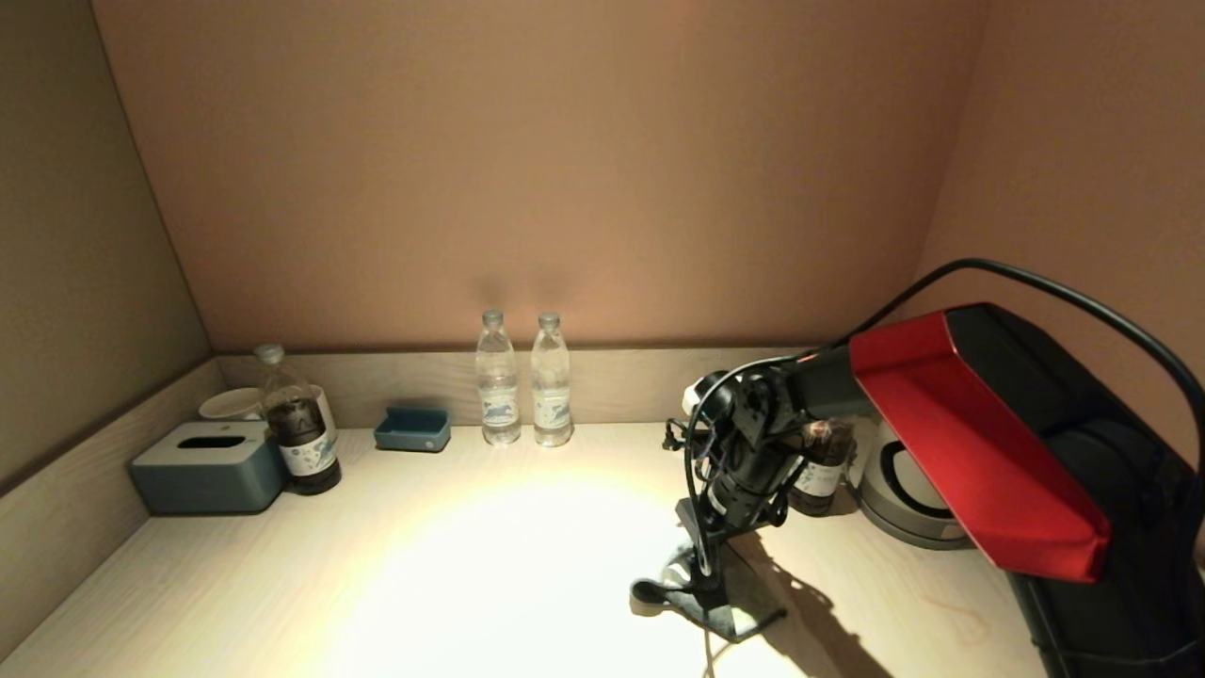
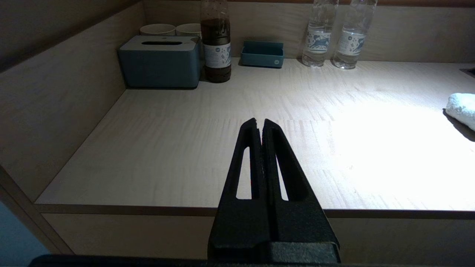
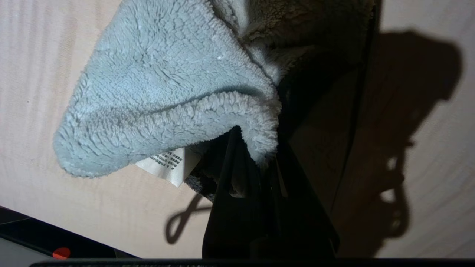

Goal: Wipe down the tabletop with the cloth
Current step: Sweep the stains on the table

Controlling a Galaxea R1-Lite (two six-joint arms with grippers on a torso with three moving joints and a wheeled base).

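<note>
Here the right gripper [image 3: 259,167] pinches only the cloth [image 3: 167,96] hem, seemingly; dragging across the tabletop [image 1: 424,565] could tug it free.

No legible text on any label.

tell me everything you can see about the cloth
The cloth is pale grey-blue with a fluffy, terry-like pile and a small white printed care label at its edge. It is bunched and folded rather than spread flat, and the right gripper is shut on one fold of it. In the head view it lies on the light wood tabletop, right of centre near the front, under that gripper. From the left wrist view one end of it looks like a soft white roll.
</note>
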